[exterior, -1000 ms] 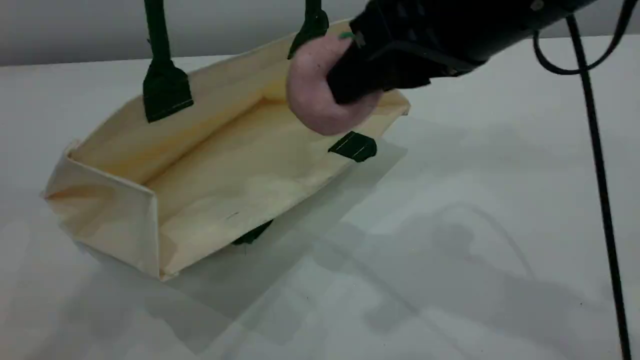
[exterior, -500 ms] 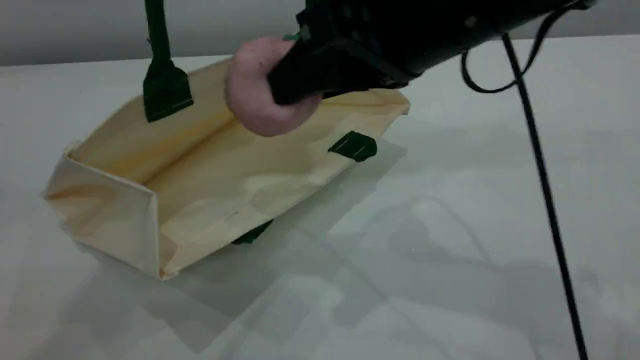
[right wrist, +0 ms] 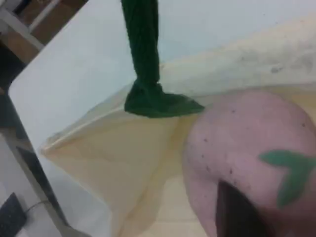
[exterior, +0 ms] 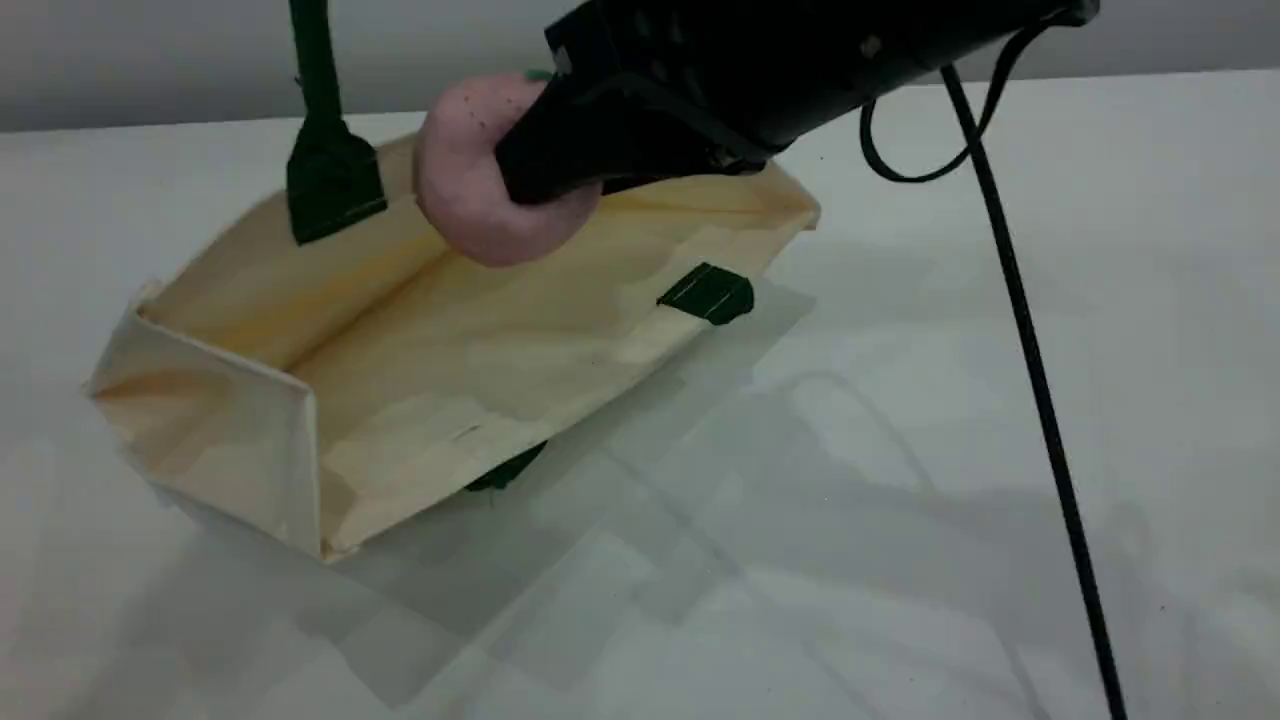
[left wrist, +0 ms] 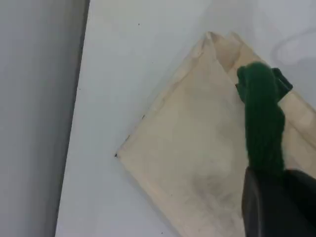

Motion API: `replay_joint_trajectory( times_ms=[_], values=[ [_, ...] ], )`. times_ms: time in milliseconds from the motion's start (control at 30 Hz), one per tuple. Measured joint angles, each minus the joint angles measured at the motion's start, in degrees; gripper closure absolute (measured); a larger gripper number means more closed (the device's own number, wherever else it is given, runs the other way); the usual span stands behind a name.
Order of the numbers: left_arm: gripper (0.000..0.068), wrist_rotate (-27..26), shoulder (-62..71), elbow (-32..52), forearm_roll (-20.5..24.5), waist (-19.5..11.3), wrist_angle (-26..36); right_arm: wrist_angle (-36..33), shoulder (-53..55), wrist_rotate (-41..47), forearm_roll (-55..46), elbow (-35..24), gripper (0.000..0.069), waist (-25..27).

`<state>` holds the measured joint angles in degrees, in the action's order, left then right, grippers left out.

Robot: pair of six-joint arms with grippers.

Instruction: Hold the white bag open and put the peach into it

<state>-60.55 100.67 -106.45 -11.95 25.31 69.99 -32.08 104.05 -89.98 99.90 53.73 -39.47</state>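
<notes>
The white bag (exterior: pixel 480 340) lies tilted on the table with its mouth wide open toward the camera. Its far green rope handle (exterior: pixel 315 60) runs taut up out of the scene view. In the left wrist view that handle (left wrist: pixel 261 118) ends in my left gripper (left wrist: pixel 276 197), which is shut on it above the bag (left wrist: pixel 187 148). My right gripper (exterior: pixel 540 170) is shut on the peach (exterior: pixel 465 190), pink with dark specks and a green leaf (right wrist: pixel 289 170). It hangs over the bag's mouth near the far wall. The near handle's patch (exterior: pixel 708 292) rests on the front wall.
A black cable (exterior: pixel 1040 400) hangs from the right arm and crosses the right part of the table. The grey wall runs behind the table's far edge. In the right wrist view the table's edge (right wrist: pixel 29 113) drops off to the left of the bag.
My right gripper has carried the peach leftward, from the bag's right end to over the middle of its mouth. The bag and the taut handle have stayed put.
</notes>
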Motion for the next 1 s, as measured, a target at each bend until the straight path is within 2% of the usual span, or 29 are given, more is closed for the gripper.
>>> replay_joint_trajectory(
  times_ms=[667,900,1000],
  values=[
    [0.0596,0.0,0.0,0.0,0.0,0.0,0.0,-1.6,5.2,0.0,-0.1,3.3,0.0440,-1.1],
    [0.0596,0.0,0.0,0.0,0.1,0.0,0.0,3.1,5.8,0.0,0.1,4.3,0.0440,-1.1],
    [0.0596,0.0,0.0,0.0,0.1,0.0,-0.1,2.6,7.9,0.0,0.1,6.1,0.0440,-1.1]
  ],
)
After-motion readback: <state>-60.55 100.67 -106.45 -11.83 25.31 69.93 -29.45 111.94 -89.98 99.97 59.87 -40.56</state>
